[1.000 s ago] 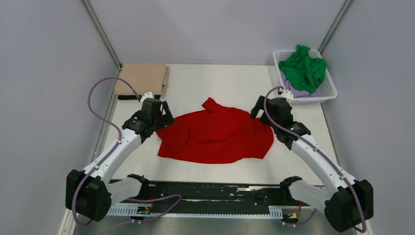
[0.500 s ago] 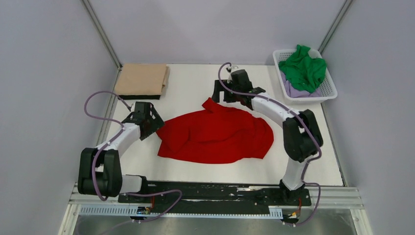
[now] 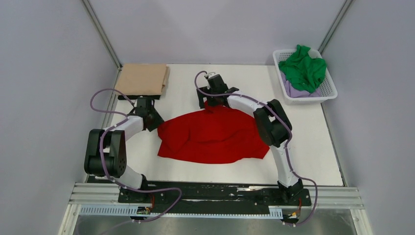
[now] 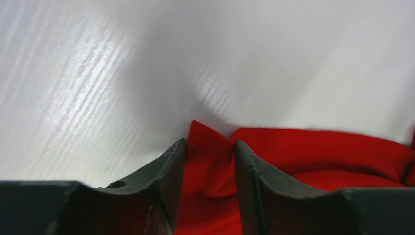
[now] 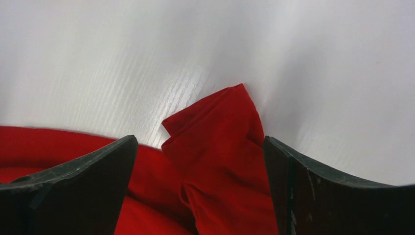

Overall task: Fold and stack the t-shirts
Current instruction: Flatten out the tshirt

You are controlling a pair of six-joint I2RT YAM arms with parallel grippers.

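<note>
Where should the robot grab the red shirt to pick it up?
Probably by its two sticking-out corners. The red shirt lies crumpled on the table, so its middle gives no edge. A pointed flap at the far side sits between the open right gripper fingers; come down from above there. The left corner pokes up between the left gripper fingers, which stand narrowly apart around it.

One camera is looking down from above and behind the arm bases, taking in the whole white table (image 3: 303, 161). Two wrist cameras are sitting very low and close over the tabletop, each peering out between its own dark fingers. All three views are sharing the red t-shirt (image 3: 215, 137) (image 4: 318, 156) (image 5: 220, 147), the wrist ones at different corners.
</note>
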